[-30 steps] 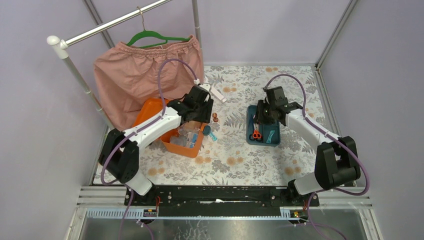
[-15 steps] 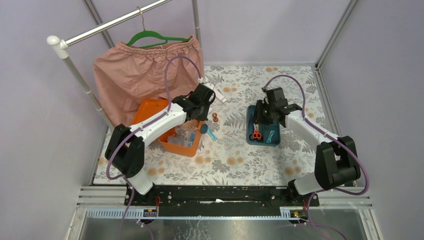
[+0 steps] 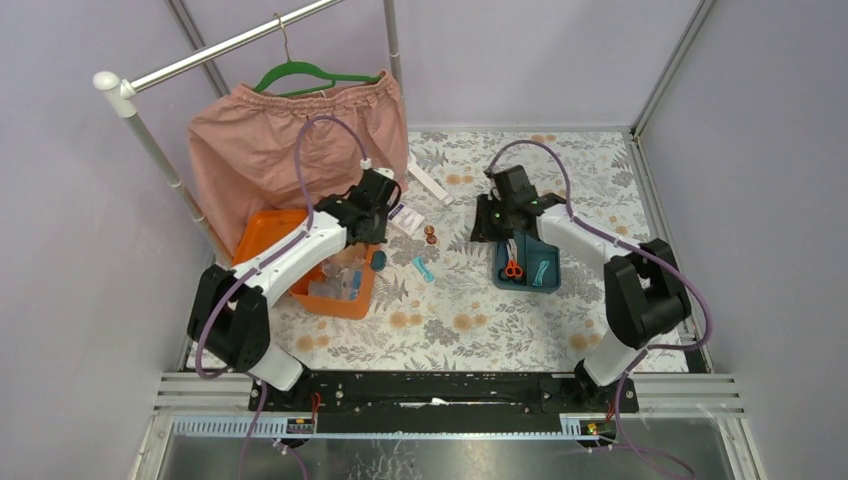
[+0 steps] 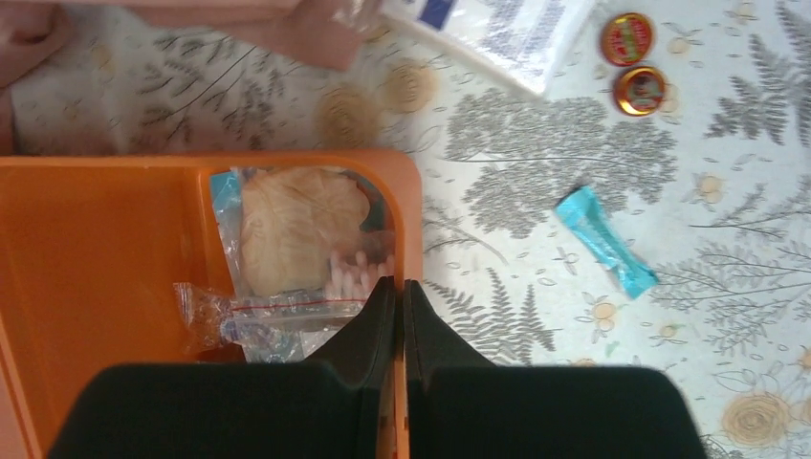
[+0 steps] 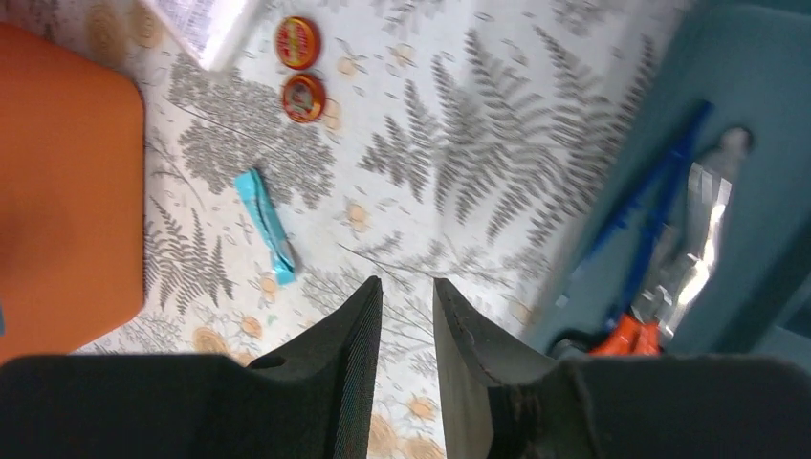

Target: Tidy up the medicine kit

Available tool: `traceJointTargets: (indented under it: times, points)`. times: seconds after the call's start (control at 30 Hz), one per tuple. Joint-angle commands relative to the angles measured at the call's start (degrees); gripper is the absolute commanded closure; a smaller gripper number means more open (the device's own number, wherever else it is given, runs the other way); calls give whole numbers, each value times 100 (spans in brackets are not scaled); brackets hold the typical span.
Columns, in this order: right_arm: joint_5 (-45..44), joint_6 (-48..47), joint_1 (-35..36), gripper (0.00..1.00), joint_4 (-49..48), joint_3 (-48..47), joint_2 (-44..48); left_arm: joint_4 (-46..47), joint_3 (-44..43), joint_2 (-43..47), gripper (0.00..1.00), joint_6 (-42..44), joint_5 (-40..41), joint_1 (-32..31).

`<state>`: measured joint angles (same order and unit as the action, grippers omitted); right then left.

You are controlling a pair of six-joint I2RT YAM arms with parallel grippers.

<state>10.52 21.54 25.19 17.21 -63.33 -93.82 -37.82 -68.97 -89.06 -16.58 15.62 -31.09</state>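
Observation:
The orange medicine kit box (image 3: pixel 268 232) lies open at the left, with plastic bags of swabs and gauze (image 4: pixel 296 229) inside. My left gripper (image 3: pixel 369 246) is shut on the box's right wall (image 4: pixel 411 210), one finger inside and one outside (image 4: pixel 400 287). The dark teal insert tray (image 3: pixel 497 262) sits on the table at the right, holding orange-handled scissors (image 3: pixel 512 268) and blue tweezers (image 5: pixel 650 210). My right gripper (image 3: pixel 490 226) hovers over the table just left of the tray (image 5: pixel 765 115), jaws slightly apart and empty (image 5: pixel 406 287).
A teal sachet (image 3: pixel 423 268) and two small red tins (image 3: pixel 430 235) lie between box and tray. A white packet (image 3: pixel 405 218) and a white tube (image 3: pixel 430 185) lie behind them. Pink shorts (image 3: pixel 290 150) hang on a rack over the box's far side.
My left gripper has pulled the orange box to the left. My right gripper has moved left and back, from over the tray to the table beside it.

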Motion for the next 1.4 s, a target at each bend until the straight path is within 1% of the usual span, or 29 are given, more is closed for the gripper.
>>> traceJointTargets:
  times: [0.0, 0.27, 0.37, 0.47, 0.53, 0.63, 0.67, 0.83, 1.0, 1.1, 1.23, 1.37]
  points:
    - [-120, 114, 461, 65, -102, -648, -530, -186, 313, 334, 95, 29, 54, 387]
    - [-504, -56, 1012, 62, 319, -2114, -1799, 226, 652, 643, 95, 23, 33, 597]
    - [-677, -166, 1090, 59, 511, -2604, -2192, 345, 754, 714, 95, 12, 45, 636]
    - [-840, -282, 1129, 54, 715, -3082, -2530, 464, 809, 798, 92, 6, -97, 665]
    - [-981, -333, 1146, 48, 780, -3264, -2688, 570, 849, 901, 84, 27, -267, 666]
    - [-1019, -430, 1153, 43, 1024, -3606, -2954, 637, 892, 998, 73, 57, -361, 670]
    - [-1019, -464, 1161, 42, 1109, -3718, -3042, 637, 906, 1003, 71, 64, -366, 666]
    - [-1211, -565, 1252, 41, 1221, -3992, -3415, 659, 886, 1008, 66, 68, -515, 666]
    - [-1335, -662, 1295, 41, 1309, -4204, -3660, 745, 930, 1123, 50, 91, -553, 666]
    - [-1372, -713, 1313, 41, 1339, -4275, -3765, 811, 977, 1219, 42, 90, -568, 666]
    - [-1583, -759, 1349, 43, 1411, -4342, -3878, 843, 995, 1296, 40, 79, -560, 670]
    - [-1779, -804, 1372, 50, 1464, -4375, -3949, 846, 1008, 1307, 39, 93, -560, 666]
